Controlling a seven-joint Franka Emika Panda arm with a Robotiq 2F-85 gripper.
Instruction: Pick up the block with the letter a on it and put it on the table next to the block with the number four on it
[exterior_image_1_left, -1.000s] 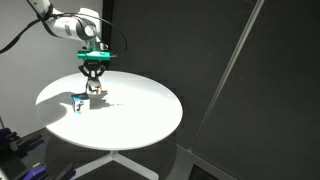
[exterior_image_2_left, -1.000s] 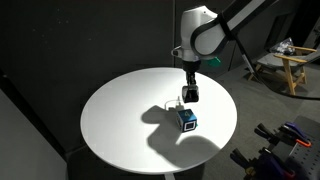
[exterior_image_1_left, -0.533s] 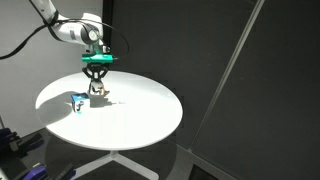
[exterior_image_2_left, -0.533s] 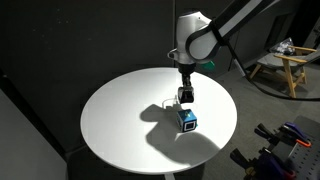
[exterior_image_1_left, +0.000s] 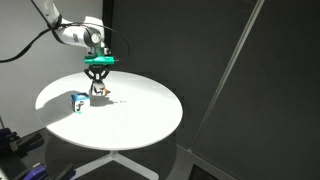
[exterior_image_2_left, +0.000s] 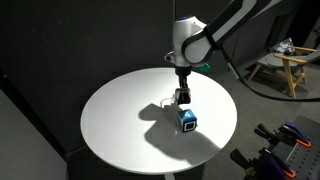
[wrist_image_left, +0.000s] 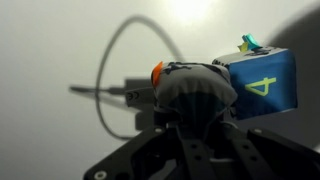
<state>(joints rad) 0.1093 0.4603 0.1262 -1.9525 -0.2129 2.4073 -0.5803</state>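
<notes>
Since a second ago the arm (exterior_image_2_left: 215, 25) has drifted a little sideways, carrying the gripper (exterior_image_2_left: 183, 99) slightly farther from the block with the number four (exterior_image_2_left: 188, 120), which has not shifted; the change is small in both exterior views.

The table (exterior_image_1_left: 140, 115) fills the middle of the scene, round and white on its pedestal against dark walls; the arm (exterior_image_1_left: 65, 30) reaches in over its far part and turns straight down, a green band at the wrist (exterior_image_1_left: 96, 59); the gripper (exterior_image_1_left: 97, 91) hangs well above the tabletop, its shadow on the white surface under it.

The jaws are drawn in close on a small thing held off the table, taken to be the block with the letter a (wrist_image_left: 195, 90); in the wrist view it is a pale grey, blurred lump with dark markings and an orange spot (wrist_image_left: 157, 73) at one side, and no letter can be read on it; in the exterior views it is too small to make out between the fingers.

The block with the number four (exterior_image_1_left: 79, 101) sits on the table near the gripper but apart from it; in the wrist view it (wrist_image_left: 262, 85) shows a blue face with a yellow "4", just beside the held block; a thin looping shadow (wrist_image_left: 125, 45) crosses the tabletop behind.
</notes>
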